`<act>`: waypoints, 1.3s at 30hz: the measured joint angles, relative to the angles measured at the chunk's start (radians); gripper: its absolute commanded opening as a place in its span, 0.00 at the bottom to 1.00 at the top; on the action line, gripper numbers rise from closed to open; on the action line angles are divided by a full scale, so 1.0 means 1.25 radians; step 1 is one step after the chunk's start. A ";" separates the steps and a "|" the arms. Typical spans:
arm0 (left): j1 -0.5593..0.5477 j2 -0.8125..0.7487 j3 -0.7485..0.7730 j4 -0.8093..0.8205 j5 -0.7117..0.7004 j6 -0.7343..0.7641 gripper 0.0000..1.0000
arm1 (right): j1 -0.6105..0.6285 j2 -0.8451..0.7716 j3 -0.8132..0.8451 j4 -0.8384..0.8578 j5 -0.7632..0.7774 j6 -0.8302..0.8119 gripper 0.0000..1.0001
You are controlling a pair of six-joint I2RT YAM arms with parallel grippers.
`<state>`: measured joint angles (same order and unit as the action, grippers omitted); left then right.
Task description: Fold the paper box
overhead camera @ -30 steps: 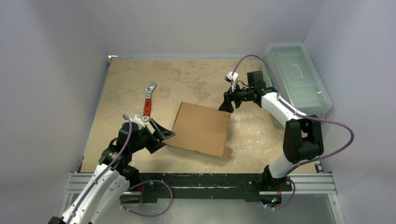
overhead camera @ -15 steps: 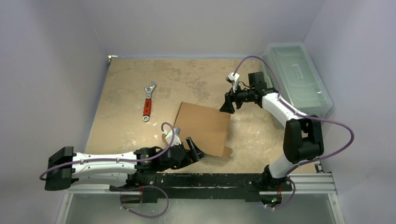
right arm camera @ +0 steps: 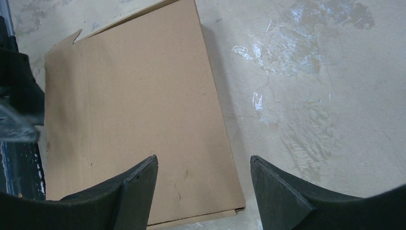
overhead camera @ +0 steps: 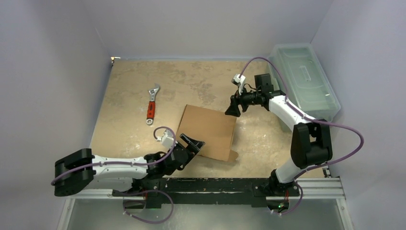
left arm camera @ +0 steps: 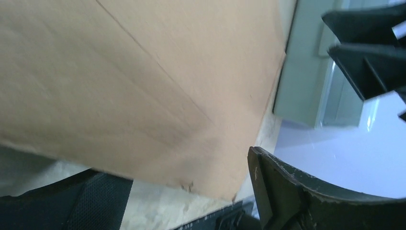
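The left end effector (overhead camera: 192, 143) has swung in from beside the wrench (overhead camera: 152, 104) to the near-left edge of the paper box (overhead camera: 207, 132), jaws spread wide and placed, I judge, to lift that edge. The paper box lies flat in the middle of the counter (overhead camera: 134, 81). Its longer sides seemingly run left-right, slightly skewed, with a tab at the near-right corner. Beyond, the right end effector (overhead camera: 232, 109) hovers wide open by the far-right corner.

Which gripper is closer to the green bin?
Right. The right gripper sits at the cardboard box's far corner, toward the bin; the left gripper is at its near edge, farther away.
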<state>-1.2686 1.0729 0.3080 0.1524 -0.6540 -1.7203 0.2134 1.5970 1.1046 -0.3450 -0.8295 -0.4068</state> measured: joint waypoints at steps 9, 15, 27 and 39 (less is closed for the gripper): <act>0.136 0.113 -0.006 0.106 0.085 0.008 0.69 | 0.000 -0.061 -0.013 -0.014 0.000 -0.027 0.74; 0.254 0.164 0.011 0.147 0.162 0.069 0.70 | 0.000 -0.112 -0.014 -0.029 0.000 -0.053 0.74; 0.467 0.292 0.131 0.202 0.441 0.286 0.74 | 0.000 -0.168 -0.055 -0.078 -0.031 -0.158 0.75; 0.545 0.266 0.133 0.157 0.617 0.444 0.78 | 0.060 -0.183 -0.121 -0.012 0.043 -0.129 0.64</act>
<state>-0.5877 1.4059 0.4740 0.3492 0.1173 -1.1648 0.2882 1.3682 0.9527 -0.3603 -0.7757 -0.5682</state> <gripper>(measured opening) 0.768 0.686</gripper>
